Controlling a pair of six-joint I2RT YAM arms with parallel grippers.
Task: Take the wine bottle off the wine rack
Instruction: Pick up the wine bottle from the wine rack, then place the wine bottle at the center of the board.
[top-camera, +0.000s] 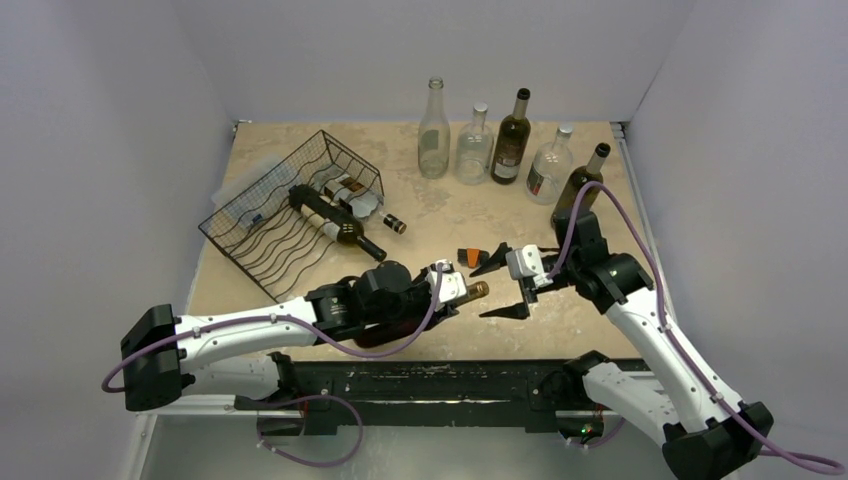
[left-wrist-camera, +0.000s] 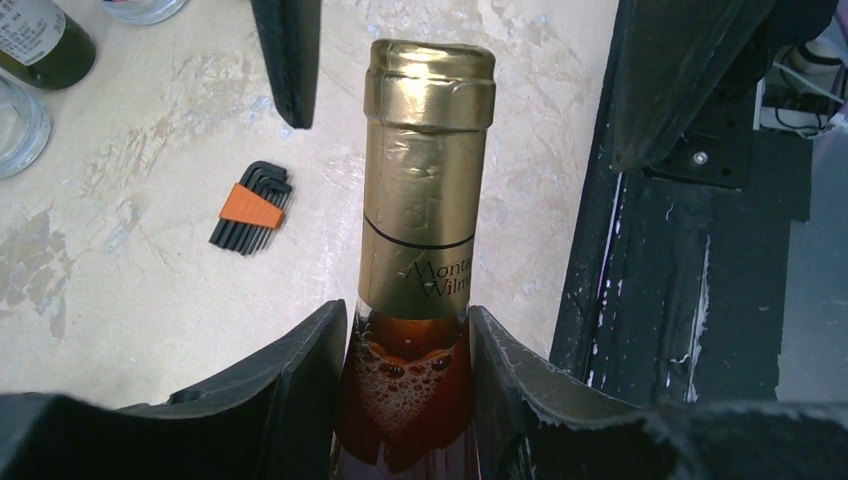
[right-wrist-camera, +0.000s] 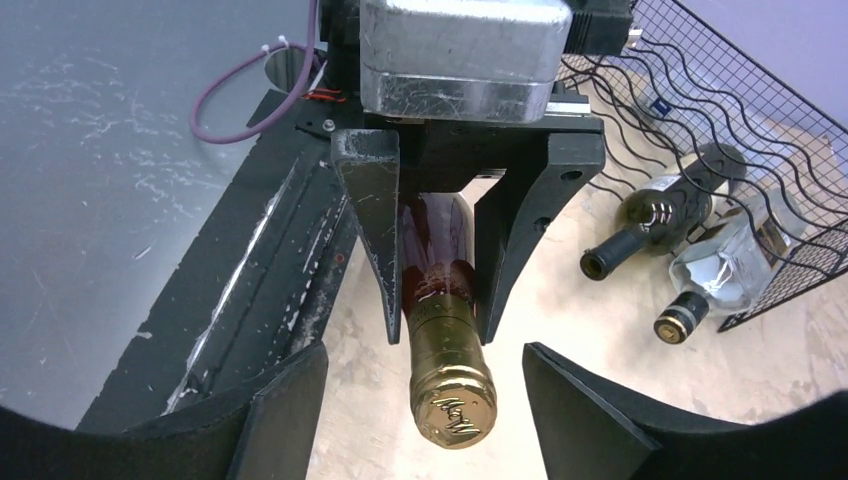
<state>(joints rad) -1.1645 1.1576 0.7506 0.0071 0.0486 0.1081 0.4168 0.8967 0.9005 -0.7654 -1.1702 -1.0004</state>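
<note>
The wine bottle (top-camera: 468, 291) was seen clear of the wine rack (top-camera: 270, 245), held roughly level over the desk (top-camera: 440, 210) at the lower centre of the overhead view, its gold-foiled top pointed toward the right of the frame. It was clamped just below the foil by the left fingers (left-wrist-camera: 310, 370) (pressed against the glass on both sides). The right fingers (right-wrist-camera: 290, 400) were spread apart with nothing held. The foil cap was placed between them, a gap being left on either side. The rack was set at the upper left, well apart from the held bottle, and two other bottles (top-camera: 335, 222) were lodged in it.
</note>
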